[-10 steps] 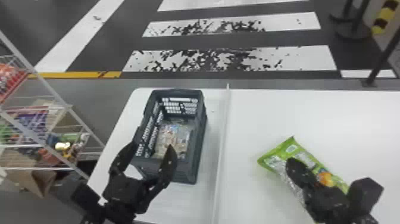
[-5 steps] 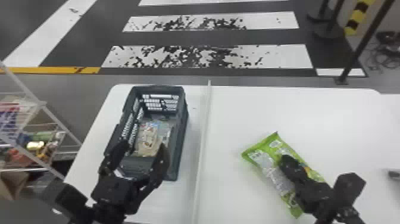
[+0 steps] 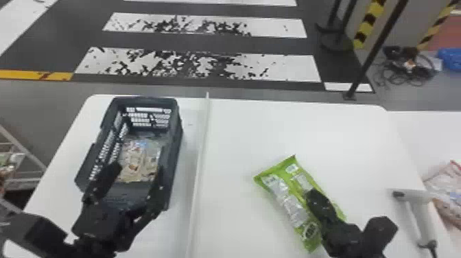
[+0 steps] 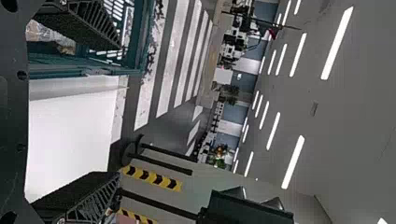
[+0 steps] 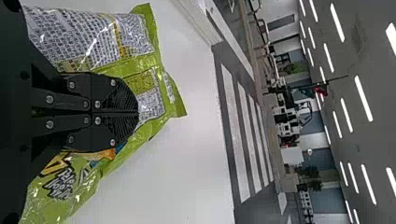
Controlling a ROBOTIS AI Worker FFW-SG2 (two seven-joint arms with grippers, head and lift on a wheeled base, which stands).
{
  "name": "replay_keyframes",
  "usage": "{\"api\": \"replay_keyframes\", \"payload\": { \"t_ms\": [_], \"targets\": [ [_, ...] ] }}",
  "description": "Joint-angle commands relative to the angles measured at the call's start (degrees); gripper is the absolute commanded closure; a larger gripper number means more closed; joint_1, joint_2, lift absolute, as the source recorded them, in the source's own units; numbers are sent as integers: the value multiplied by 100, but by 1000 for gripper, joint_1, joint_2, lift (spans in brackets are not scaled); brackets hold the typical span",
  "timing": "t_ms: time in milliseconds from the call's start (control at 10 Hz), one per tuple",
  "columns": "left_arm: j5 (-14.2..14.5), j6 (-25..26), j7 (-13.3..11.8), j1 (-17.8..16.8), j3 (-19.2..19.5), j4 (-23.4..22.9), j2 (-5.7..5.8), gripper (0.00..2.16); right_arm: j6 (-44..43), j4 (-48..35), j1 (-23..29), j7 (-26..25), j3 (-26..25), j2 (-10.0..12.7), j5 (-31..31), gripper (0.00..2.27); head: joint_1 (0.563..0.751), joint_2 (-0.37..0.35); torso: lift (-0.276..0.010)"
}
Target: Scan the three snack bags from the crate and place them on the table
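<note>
In the head view, my left gripper (image 3: pixel 139 160) stands open over the near end of the dark crate (image 3: pixel 174 151); a beige snack bag (image 3: pixel 135 161) lies inside. The left wrist view shows my left gripper (image 4: pixel 116 111) with its fingers wide apart and the crate (image 4: pixel 84 70) beside one finger. At centre right, my right gripper (image 3: pixel 315 196) is at the green snack bag (image 3: pixel 286 195). In the right wrist view, my right gripper (image 5: pixel 138 113) is shut, pinching the middle of the green bag (image 5: pixel 135 79), which spreads out on both sides. A handheld scanner (image 3: pixel 420 214) lies right of it.
The white table (image 3: pixel 236 137) has a raised strip (image 3: pixel 200 154) between crate and green bag. A whitish-red bag (image 3: pixel 451 192) lies past the scanner at the right edge. A wire rack (image 3: pixel 24 171) stands left; barrier posts (image 3: pixel 374 51) are behind.
The head view has swung to the right, bringing the scanner and the whitish-red bag into view. The right gripper is still at the green bag, and the left one is still by the crate.
</note>
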Motion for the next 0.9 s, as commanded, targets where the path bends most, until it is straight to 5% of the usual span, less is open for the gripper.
{"api": "replay_keyframes", "payload": {
  "t_ms": [0,800],
  "targets": [
    [0,-42,-6,-39,-53,62,12,-2,-287,240,41,-18,-141,-7,-64,2017,695,-66,-36],
    [18,-24,-6,-223,-203,150,39,-2,346,292,234,-1952,-562,-7,-293,2017,695,-258,-36]
  ]
}}
